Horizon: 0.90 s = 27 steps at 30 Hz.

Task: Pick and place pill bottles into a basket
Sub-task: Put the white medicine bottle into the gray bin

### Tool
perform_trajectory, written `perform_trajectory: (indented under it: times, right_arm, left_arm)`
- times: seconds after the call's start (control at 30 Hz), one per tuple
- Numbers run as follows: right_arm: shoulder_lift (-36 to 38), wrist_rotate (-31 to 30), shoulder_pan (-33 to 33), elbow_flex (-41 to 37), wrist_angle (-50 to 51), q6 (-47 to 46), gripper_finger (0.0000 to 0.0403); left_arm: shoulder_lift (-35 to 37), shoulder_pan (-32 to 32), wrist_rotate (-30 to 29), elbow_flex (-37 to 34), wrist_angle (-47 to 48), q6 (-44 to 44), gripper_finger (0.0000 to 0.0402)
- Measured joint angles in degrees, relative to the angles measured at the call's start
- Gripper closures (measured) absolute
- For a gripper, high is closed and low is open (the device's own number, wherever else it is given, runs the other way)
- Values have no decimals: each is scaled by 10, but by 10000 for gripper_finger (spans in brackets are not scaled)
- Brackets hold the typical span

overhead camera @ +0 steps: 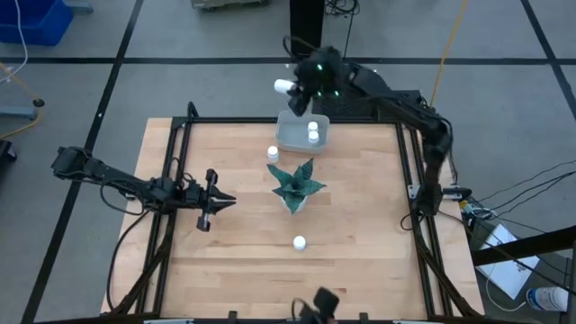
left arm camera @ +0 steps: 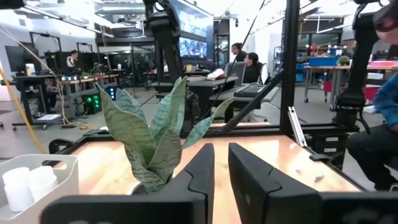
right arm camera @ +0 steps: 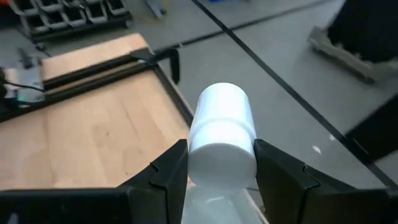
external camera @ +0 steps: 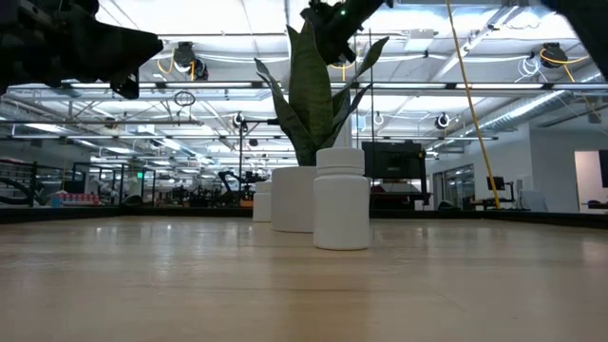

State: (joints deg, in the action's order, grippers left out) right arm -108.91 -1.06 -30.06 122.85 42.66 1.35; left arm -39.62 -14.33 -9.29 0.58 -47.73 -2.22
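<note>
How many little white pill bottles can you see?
5. Two sit in the basket: bottles and. One stands beside the basket, one near the table's front, and one is held by the right end effector. The plant could hide more.

The surface (overhead camera: pixel 234 261) is pale wood with a black frame around it. On it sits a small grey-blue basket (overhead camera: pixel 290 142) near the far edge. A white pill bottle (overhead camera: pixel 273 153) stands just beside the basket. A green spiky plant (overhead camera: pixel 295 184) is in the middle. Another white bottle (overhead camera: pixel 299 241) stands alone, nearer the front.
</note>
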Motion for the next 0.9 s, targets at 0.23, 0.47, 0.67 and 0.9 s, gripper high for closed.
perform_trajectory:
  times: [0.23, 0.47, 0.67, 0.9]
  right_arm:
    - [-109, 44, -38, 115, 86, -11, 256]
    - [-152, 67, -71, 112, 185, -16, 256]
    - [-143, 55, -71, 112, 276, 57, 256]
    - [-129, 40, -73, 112, 369, 104, 252]
  left_arm:
    - [0, 0, 2, 0, 41, 13, 332]
    - [0, 0, -7, 0, 42, 13, 332]
    - [-1, 0, -7, 0, 44, 30, 336]
    - [-1, 0, -7, 0, 66, 45, 334]
